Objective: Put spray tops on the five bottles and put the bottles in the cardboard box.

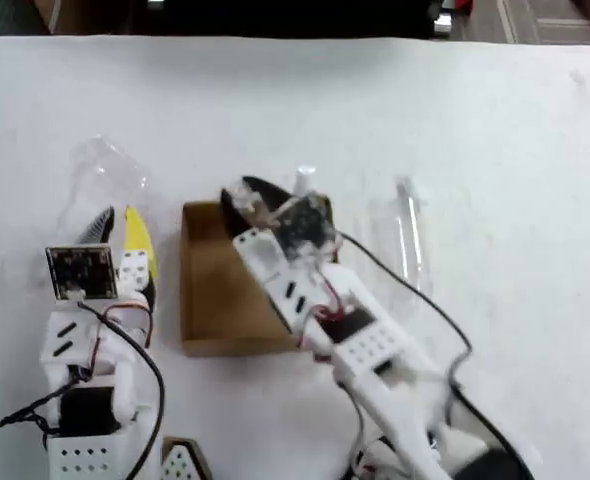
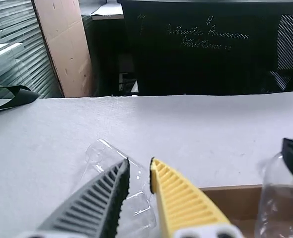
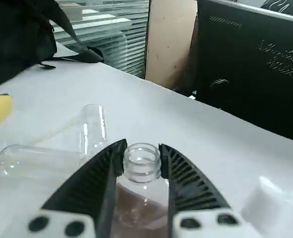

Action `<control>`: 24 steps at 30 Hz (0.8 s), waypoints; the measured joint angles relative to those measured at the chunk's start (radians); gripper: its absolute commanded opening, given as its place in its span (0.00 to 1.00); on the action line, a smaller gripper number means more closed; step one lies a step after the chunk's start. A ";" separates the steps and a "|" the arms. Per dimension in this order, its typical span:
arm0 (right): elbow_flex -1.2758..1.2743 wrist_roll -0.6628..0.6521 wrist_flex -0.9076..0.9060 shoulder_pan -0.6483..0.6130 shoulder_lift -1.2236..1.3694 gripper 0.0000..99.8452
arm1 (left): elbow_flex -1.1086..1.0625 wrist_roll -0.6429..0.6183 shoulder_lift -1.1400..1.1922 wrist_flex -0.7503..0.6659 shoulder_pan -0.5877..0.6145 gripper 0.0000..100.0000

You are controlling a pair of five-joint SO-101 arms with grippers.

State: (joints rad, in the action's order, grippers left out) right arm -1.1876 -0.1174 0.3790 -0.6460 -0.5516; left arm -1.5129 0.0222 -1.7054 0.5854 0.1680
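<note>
My right gripper point(image 3: 142, 146) is shut on the neck of an upright clear bottle point(image 3: 141, 166) that has no top on it. It holds the bottle at the far edge of the cardboard box point(image 1: 220, 290); brown shows through the bottle's body. A white spray top point(image 3: 270, 201) stands just beside it on the table. My left gripper point(image 2: 140, 173), with one grey and one yellow finger, hangs narrowly open over a clear bottle point(image 2: 104, 156) that lies on its side left of the box. In the high view the right gripper point(image 1: 247, 198) is over the box's far rim and the left gripper point(image 1: 120, 215) is beside the box.
Another clear bottle point(image 1: 410, 235) lies on the white table right of the box. In the right wrist view, more clear bottles point(image 3: 93, 126) lie beyond the held one. A dark chair and a cardboard panel stand past the table's far edge.
</note>
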 measured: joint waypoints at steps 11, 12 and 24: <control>0.183 0.003 0.080 0.025 0.377 0.02 | -0.028 0.000 0.002 -0.006 0.000 0.07; 0.183 0.003 0.091 0.025 0.379 0.02 | -0.028 0.000 0.002 -0.006 0.000 0.07; 0.181 0.003 0.161 0.031 0.388 0.02 | -0.028 0.000 0.002 -0.006 0.000 0.07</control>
State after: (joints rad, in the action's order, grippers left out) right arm -1.0065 -0.1143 0.5401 -0.6153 -0.1634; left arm -1.5405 0.0222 -1.7039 0.5792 0.1680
